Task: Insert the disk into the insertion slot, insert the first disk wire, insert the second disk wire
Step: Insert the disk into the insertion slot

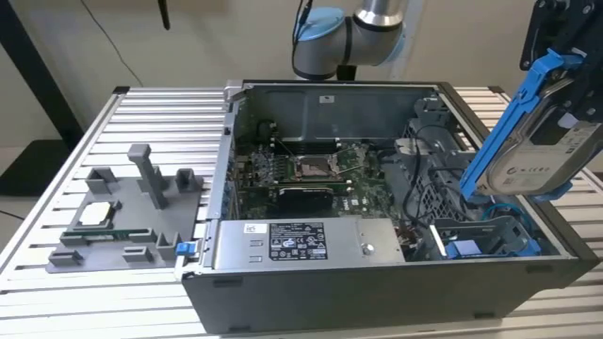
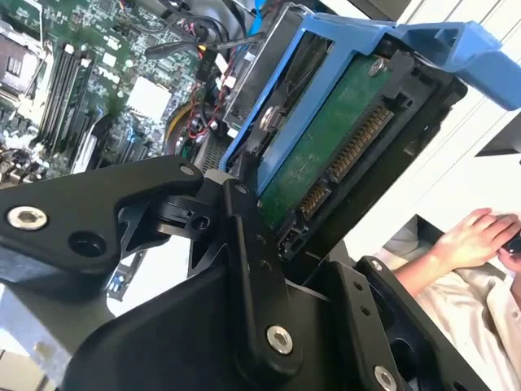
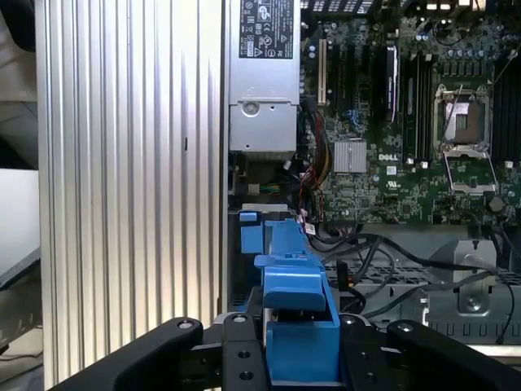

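Note:
The disk [image 1: 539,161], a silver-grey drive with a white label in a bright blue carrier, hangs tilted above the open computer case at the exterior view's right. My black gripper [image 1: 568,106] is shut on it from above. In the second wrist view the disk's [image 2: 326,155] green circuit board and connector face the camera, clamped by the gripper [image 2: 273,224]. In the first wrist view the blue carrier [image 3: 297,326] sits between the fingers [image 3: 236,358]. The insertion slot [image 1: 471,232] lies below the disk in the grey drive cage, with a blue part inside. Black cables [image 1: 414,183] run beside the cage.
A silver power supply box [image 1: 301,244] with a black-and-white sticker lies along the case's front. The motherboard [image 1: 311,166] fills the case floor. A grey fixture [image 1: 123,212] with a chip stands on the ribbed table [image 1: 141,113]. A person's hand [image 2: 472,240] shows beyond the disk.

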Available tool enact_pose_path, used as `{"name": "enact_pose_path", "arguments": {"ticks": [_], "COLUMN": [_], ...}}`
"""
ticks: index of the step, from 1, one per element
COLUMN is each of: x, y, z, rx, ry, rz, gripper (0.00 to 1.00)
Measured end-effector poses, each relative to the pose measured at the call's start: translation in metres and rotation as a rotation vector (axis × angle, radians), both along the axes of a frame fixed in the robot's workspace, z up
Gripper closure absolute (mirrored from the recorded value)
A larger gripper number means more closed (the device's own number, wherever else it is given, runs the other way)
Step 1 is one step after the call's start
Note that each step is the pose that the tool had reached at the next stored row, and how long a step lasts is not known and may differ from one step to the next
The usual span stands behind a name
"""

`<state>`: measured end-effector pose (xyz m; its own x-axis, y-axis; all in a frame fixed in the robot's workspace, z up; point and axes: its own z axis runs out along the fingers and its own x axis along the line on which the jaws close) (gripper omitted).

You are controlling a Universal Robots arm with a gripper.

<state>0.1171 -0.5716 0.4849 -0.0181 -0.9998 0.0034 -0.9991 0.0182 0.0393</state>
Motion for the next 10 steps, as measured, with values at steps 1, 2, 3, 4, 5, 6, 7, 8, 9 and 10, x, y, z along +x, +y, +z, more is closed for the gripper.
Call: {"name": "enact_pose_path", "arguments": {"ticks": [1,2,3,4,5,6,7,8,9,10], "x": [0.0000,0.0000,0.0000,0.0000,0.0000,0.0000,0.0000,0.0000,0.0000,0.0000], "y": [0.0000,0.0000,0.0000,0.0000,0.0000,0.0000,0.0000,0.0000,0.0000,0.0000], "z": [-0.0004,-0.0008,-0.0013,-0.0015,-0.0018,-0.0027,-0.0030,-0.0033,-0.0035,-0.0038], "rx": [-0.0001,0.0001,0.0001,0.0000,0.0000,0.0001,0.0001,0.0001,0.0001,0.0000], "ry": [0.0000,0.0000,0.0000,0.0000,0.0000,0.0000,0.0000,0.0000,0.0000,0.0000], "rz": [0.000,0.000,0.000,0.000,0.000,0.000,0.000,0.000,0.000,0.000], "gripper": [1.00,1.00,1.00,1.00,1.00,1.00,1.00,1.00,1.00,1.00]}}
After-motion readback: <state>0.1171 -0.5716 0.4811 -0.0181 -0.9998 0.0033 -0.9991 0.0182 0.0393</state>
